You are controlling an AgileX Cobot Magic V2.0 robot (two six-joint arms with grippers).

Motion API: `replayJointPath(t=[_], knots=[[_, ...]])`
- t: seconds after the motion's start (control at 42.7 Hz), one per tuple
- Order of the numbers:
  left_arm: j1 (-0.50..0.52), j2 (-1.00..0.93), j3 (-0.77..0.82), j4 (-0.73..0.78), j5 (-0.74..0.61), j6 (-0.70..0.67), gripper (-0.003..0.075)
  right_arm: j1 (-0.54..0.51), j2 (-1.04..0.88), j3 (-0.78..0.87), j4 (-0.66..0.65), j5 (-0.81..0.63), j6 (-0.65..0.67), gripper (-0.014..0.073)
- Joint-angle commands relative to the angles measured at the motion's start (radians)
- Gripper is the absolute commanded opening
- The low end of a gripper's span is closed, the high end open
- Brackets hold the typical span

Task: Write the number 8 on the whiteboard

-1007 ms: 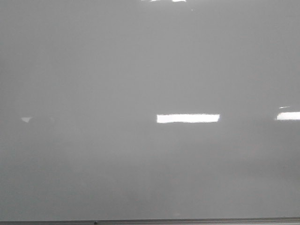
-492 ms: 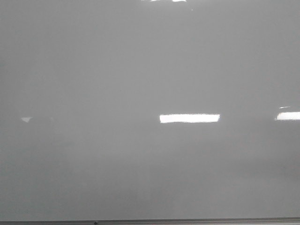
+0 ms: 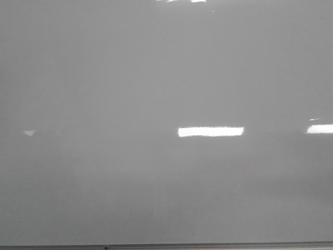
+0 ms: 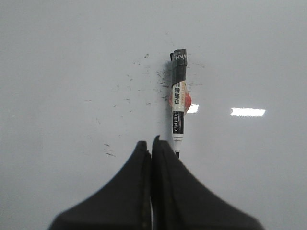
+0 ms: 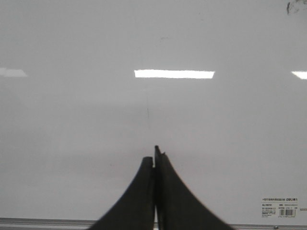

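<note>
The whiteboard [image 3: 156,78] fills the front view, glossy pale grey; it also shows in the left wrist view [image 4: 72,57] and the right wrist view [image 5: 72,120]. No number 8 shows on it in any view. A black and white marker [image 4: 178,100] with a capped dark end lies on the board in the left wrist view, just beyond and beside my left gripper [image 4: 149,143], whose jaws are pressed together and empty. My right gripper [image 5: 154,155] is also shut and empty over bare board. Neither gripper shows in the front view.
Small black smudges [image 4: 144,81] dot the board around the marker. The board's thin bottom edge runs along the front view [image 3: 166,246] and the right wrist view [image 5: 48,222]. A small printed label [image 5: 279,207] sits near that edge. A dark smudge [image 5: 295,5] marks one corner.
The bright light reflection in the middle of the board has shortened slightly at its left end. Nothing else differs.
</note>
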Motion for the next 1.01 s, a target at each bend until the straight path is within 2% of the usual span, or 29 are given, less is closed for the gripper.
replayJointPath(t=[0.0, 0.375, 0.468, 0.539, 0.585, 0.726, 0.843, 0.984], knots=[[0.000, -0.012, 0.012, 0.000, -0.085, -0.008, -0.0021, -0.001, -0.013, -0.002, -0.009, -0.085, 0.000, -0.0069], [0.002, -0.012, 0.012, 0.000, -0.138, -0.008, -0.0021, -0.001, -0.013, -0.002, -0.008, -0.145, 0.000, -0.0069], [0.002, -0.012, 0.012, -0.016, -0.213, -0.008, -0.0021, -0.001, -0.013, -0.017, -0.006, -0.186, 0.000, -0.0069], [0.002, -0.012, 0.000, -0.049, -0.308, -0.008, -0.0021, -0.001, -0.013, -0.060, -0.006, -0.178, 0.000, -0.0069], [0.002, -0.012, -0.026, -0.051, -0.321, -0.008, -0.0021, -0.001, -0.013, -0.102, -0.006, -0.165, 0.000, -0.0069], [0.002, 0.033, -0.173, -0.026, -0.212, -0.008, -0.0021, -0.002, 0.020, -0.265, -0.006, -0.070, 0.000, -0.0067], [0.002, 0.140, -0.289, -0.020, -0.107, -0.008, -0.0021, -0.002, 0.139, -0.402, 0.013, 0.008, 0.001, -0.0066], [0.002, 0.317, -0.384, -0.020, -0.050, -0.008, -0.0021, -0.002, 0.327, -0.513, 0.023, 0.053, 0.001, -0.0066]])
